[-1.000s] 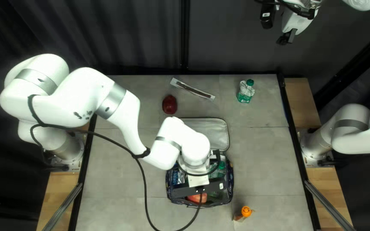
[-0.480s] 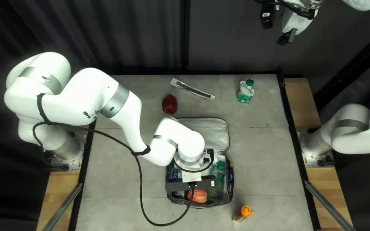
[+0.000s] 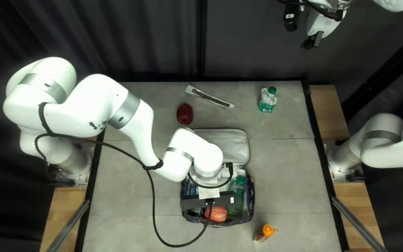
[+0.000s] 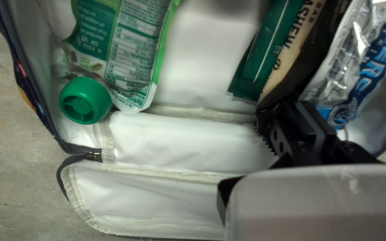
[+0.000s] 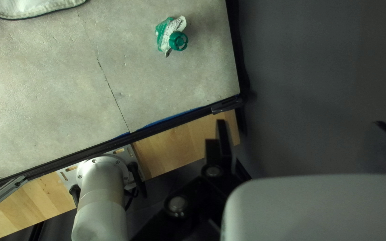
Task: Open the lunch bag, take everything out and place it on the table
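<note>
Left arm (image 3: 135, 119) hides much of lunch bag (image 3: 251, 199)

You have even light from above on the grey table (image 3: 292, 168), with only faint shadows beneath the left arm (image 3: 93, 105), and the curtain (image 3: 117, 35) behind is dark. In the left wrist view the white inside of the lunch bag (image 4: 196, 140) is very bright, and the foil wrapper (image 4: 340, 60) throws glare.

1. Top left view: high over the near edge of the desk (image 3: 285, 168), tilted down toward the dark curtain (image 3: 117, 35) — whole desk covered.
2. Left wrist view: very close, aimed into the open lunch bag (image 4: 186, 144); shared with the top view, the bagged pouch (image 4: 119, 50).
3. Right wrist view: raised high, looking down on the desk's far right corner — shared with the top view, the loose pouch (image 5: 170, 36) and the bag's lid (image 5: 28, 6).
</note>
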Available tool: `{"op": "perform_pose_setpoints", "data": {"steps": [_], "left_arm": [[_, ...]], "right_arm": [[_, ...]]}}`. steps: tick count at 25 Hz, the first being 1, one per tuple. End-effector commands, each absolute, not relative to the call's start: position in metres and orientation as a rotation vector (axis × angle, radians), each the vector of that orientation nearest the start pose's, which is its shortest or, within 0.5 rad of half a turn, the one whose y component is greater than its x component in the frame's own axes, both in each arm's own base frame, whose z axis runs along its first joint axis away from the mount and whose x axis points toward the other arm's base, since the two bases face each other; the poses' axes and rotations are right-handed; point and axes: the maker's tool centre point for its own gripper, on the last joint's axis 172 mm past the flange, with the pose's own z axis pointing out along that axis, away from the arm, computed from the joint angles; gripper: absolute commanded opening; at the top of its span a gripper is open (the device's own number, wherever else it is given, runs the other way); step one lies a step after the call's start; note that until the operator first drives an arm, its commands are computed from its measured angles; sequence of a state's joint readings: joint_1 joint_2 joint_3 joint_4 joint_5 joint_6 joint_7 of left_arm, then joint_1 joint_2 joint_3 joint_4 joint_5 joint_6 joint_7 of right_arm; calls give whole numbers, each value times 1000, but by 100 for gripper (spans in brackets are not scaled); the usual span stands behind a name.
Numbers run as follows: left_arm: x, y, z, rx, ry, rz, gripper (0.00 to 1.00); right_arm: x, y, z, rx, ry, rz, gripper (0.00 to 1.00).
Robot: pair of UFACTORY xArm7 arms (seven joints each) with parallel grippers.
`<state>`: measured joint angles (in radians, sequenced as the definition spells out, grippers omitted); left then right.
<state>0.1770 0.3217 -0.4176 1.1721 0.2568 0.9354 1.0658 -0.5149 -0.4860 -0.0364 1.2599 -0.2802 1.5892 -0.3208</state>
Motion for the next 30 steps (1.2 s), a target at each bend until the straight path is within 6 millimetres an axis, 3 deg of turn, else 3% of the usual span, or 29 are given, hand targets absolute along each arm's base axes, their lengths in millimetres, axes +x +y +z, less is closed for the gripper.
{"op": "perform_pose_setpoints", "data": {"steps": [1,6,9,12,14,15,20,25,30], "left_arm": [[499,-78,132,-2325,1979,134,0],[475,-43,167,-2331,1882,128,0],[449,-20,193,-2330,1834,141,0],[441,-15,207,-2347,1801,159,0],[451,-27,202,-2390,1776,157,0],[459,-37,195,-2412,1768,152,98],[485,-76,160,-2427,1798,118,100],[499,-82,114,-2370,1872,82,100],[517,-90,81,-2341,1914,45,100]], "right_arm": [[257,-248,442,-3416,438,-53,100],[257,-248,442,-3416,438,-53,100],[257,-248,442,-3416,438,-53,100],[257,-248,442,-3416,438,-53,100],[257,-248,442,-3416,438,-53,100],[257,-248,442,-3416,438,-53,100],[257,-248,442,-3416,438,-53,100],[257,-248,442,-3416,438,-53,100],[257,-248,442,-3416,438,-53,100]]}}
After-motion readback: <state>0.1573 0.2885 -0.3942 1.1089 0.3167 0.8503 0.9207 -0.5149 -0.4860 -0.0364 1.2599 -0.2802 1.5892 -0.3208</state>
